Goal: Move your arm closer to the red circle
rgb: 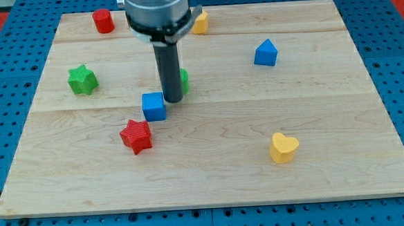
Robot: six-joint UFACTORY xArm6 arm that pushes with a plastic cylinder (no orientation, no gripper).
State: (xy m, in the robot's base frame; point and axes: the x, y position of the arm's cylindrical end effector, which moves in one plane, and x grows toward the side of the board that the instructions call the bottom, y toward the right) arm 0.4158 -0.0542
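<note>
My tip [173, 100], a bare rod holding nothing, rests just right of the blue cube [154, 106], well apart from the red circle [103, 21] at the view's top left

Red circle [103, 20] — red cylinder, perhaps.
</note>
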